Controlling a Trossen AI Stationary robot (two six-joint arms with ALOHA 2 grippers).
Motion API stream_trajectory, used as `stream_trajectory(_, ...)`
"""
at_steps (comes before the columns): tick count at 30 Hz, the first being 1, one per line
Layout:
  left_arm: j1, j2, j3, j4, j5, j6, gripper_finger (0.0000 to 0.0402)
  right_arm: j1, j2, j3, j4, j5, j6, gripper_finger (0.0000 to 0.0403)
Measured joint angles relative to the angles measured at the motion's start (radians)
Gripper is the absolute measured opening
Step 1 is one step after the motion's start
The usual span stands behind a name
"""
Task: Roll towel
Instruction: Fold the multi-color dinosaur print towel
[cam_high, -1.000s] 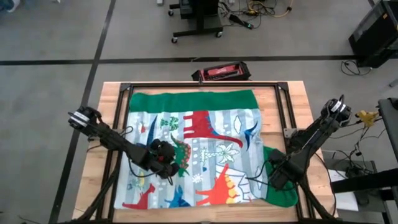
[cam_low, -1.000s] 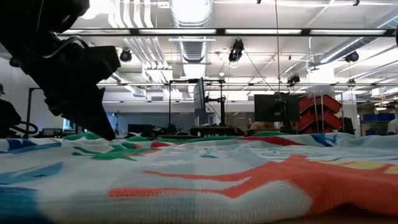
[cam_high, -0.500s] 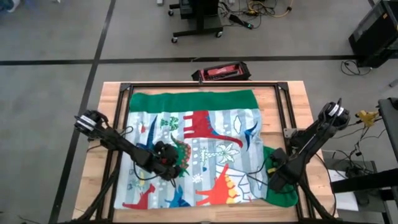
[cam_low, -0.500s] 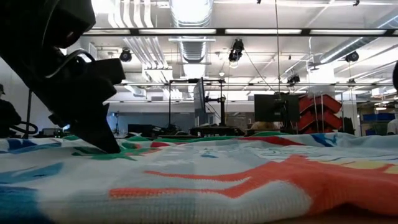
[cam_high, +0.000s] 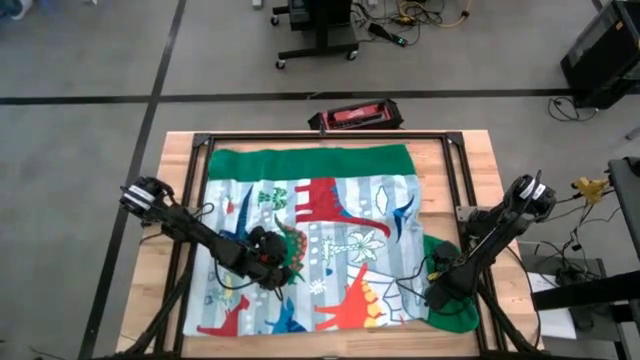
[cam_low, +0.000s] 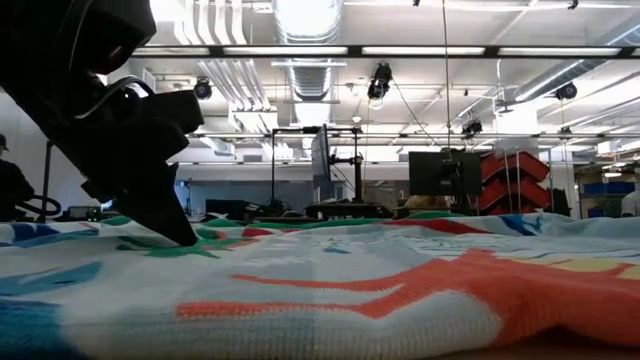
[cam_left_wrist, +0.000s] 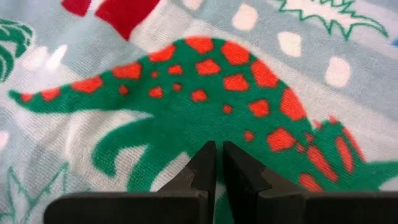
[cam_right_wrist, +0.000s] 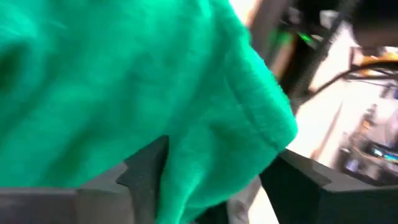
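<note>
The towel (cam_high: 320, 230) lies spread flat on the wooden table, with a green border along its far edge and dinosaurs on its pale centre. Its near right green corner (cam_high: 455, 315) is bunched up. My left gripper (cam_high: 280, 268) is shut, with its tips down on the green, red-spotted dinosaur (cam_left_wrist: 205, 93) left of the towel's middle. My right gripper (cam_high: 433, 298) is low over the near right corner. Its fingers stand apart, with the green corner's fold (cam_right_wrist: 186, 93) between them. My left gripper rests its shut fingertips (cam_left_wrist: 205, 163) on the green dinosaur's body (cam_left_wrist: 217, 134), slanting down from the table's left. The cloth lies flat on the table under them (cam_low: 185, 238). My right gripper has the green fold (cam_right_wrist: 205, 155) between its spread fingers; I cannot tell whether they touch it.
A black metal frame (cam_high: 330, 137) runs round the towel on the table. A red and black box (cam_high: 355, 116) lies just beyond the far edge. Bare wood (cam_high: 160, 270) shows left of the towel. Cables hang by the right arm (cam_high: 500, 225).
My right gripper has sunk and drawn a little toward the near edge, down onto the towel's near right green corner. The towel lies as it did.
</note>
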Motion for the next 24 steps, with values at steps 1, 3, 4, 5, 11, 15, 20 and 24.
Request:
stream_trajectory(1, 0.0, 0.0, 0.0, 0.006, 0.001, 0.011, 0.0013, 0.002, -0.015, 0.006, 0.009, 0.001, -0.009, 0.0156)
stream_trajectory(3, 0.0, 0.002, 0.0, 0.02, 0.013, 0.042, 0.0013, 0.002, -0.051, 0.008, 0.029, 0.018, -0.017, 0.0098)
stream_trajectory(4, -0.001, 0.002, 0.0, 0.024, 0.025, 0.064, 0.0013, 0.002, -0.069, 0.008, 0.043, 0.036, -0.021, 0.0064)
stream_trajectory(5, -0.004, 0.002, 0.0, 0.033, 0.044, 0.081, 0.0013, 0.002, -0.084, 0.006, 0.054, 0.048, -0.03, 0.0034)
stream_trajectory(11, -0.035, 0.002, 0.0, 0.112, 0.129, 0.157, 0.0013, 0.002, -0.166, 0.034, -0.025, 0.057, -0.092, 0.0015)
stream_trajectory(15, -0.06, 0.002, 0.0, 0.192, 0.138, 0.242, 0.0013, 0.002, -0.218, 0.14, -0.226, 0.057, -0.128, 0.0006)
stream_trajectory(20, -0.061, 0.008, -0.009, 0.204, 0.196, 0.247, 0.0013, 0.003, -0.274, 0.308, -0.289, 0.145, -0.197, 0.0007)
stream_trajectory(24, -0.07, 0.026, -0.03, 0.221, 0.2, 0.227, 0.0013, 0.001, -0.285, 0.412, -0.302, 0.296, -0.237, 0.0007)
